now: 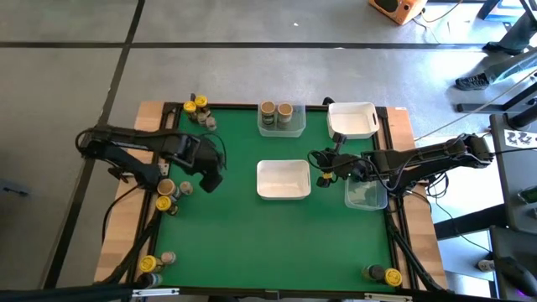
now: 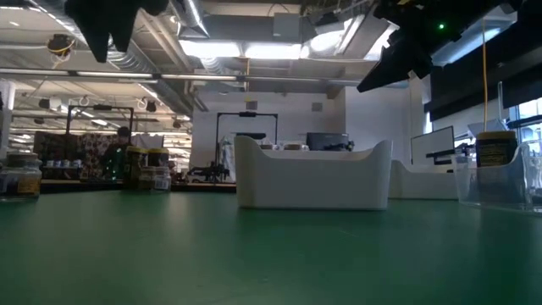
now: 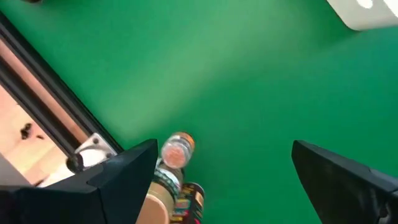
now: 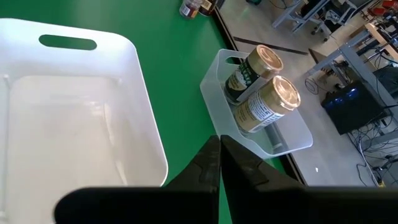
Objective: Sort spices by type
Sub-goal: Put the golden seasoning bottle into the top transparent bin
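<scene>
**A:** What's on the table, and why does it sit that way?

**B:** Seen from above, a green table [image 1: 252,243] holds trays in the middle and small spice jars scattered at its edges. A clear tray [image 1: 281,126] at the far side already holds two tan-lidded jars [image 1: 276,110] side by side, which looks like one type gathered. A white tray [image 1: 284,179] in the centre holds nothing, as does another white tray [image 1: 352,120] at the far right. Loose jars wait in clusters: far left corner [image 1: 200,111], left edge [image 1: 170,195], near left corner [image 1: 154,262], near right corner [image 1: 383,273].

**A:** And the arms?

**B:** The left gripper [image 1: 211,178] hangs just beside the left-edge cluster, fingers spread wide and holding nothing. Its wrist camera looks down on one orange-topped jar [image 3: 177,150] of that cluster near one finger. I judge it is lining up a pick. The right gripper [image 1: 325,167] hovers between the centre tray and a second clear tray [image 1: 367,196], fingers [image 4: 211,163] pressed together, holding nothing, apparently waiting.

**A:** Can any writing be read?

**B:** No. The jars carry printed labels, dark bands with small text, but nothing is legible and no brand can be made out.
</scene>
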